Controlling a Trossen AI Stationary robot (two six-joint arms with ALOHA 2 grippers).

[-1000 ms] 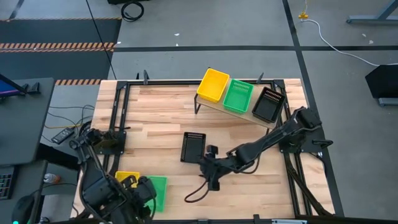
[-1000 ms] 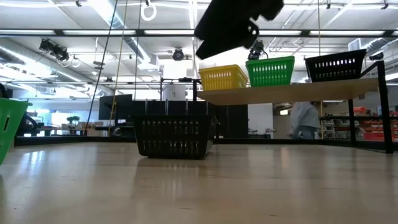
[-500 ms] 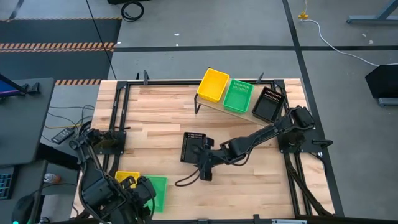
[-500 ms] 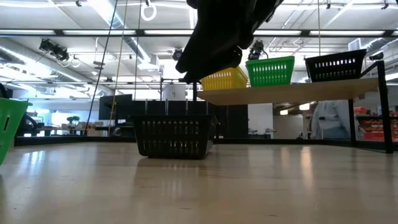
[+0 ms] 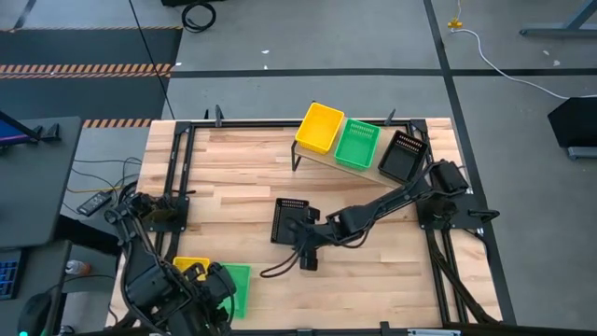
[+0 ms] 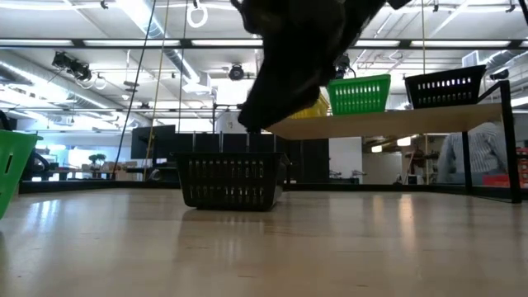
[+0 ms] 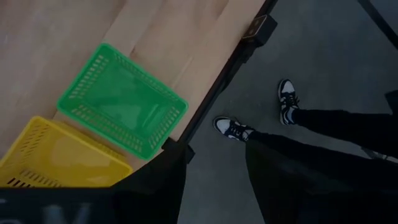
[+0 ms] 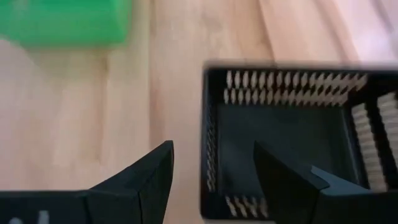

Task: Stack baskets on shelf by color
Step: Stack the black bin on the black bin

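Observation:
A black basket [image 5: 287, 218] [image 6: 231, 180] stands upright on its base on the table's middle. My right gripper [image 5: 308, 238] [image 8: 214, 180] hovers open over its near wall [image 8: 210, 143]; one finger stands above the inside, one above the outside, touching nothing. The shelf [image 5: 368, 170] [image 6: 388, 122] at the far side carries a yellow basket [image 5: 320, 128], a green basket [image 5: 357, 144] and a black basket [image 5: 403, 156]. Near the left near corner lie a yellow basket [image 5: 189, 268] [image 7: 56, 155] and a green basket [image 5: 240, 285] [image 7: 124, 115]; my left gripper [image 5: 210, 285] [image 7: 214, 186] waits open above them.
The table's black frame rail [image 7: 217, 99] runs along the near edge beside the green basket. A person's legs and shoes [image 7: 233, 129] stand on the floor just beyond it. Another person [image 6: 483, 161] shows in the room behind the shelf. Bare wood lies left of the middle black basket.
My right gripper has swung toward the table's left and far side and come down, from the bare wood near the middle to a place over the black basket's near wall. The baskets have stayed where they were.

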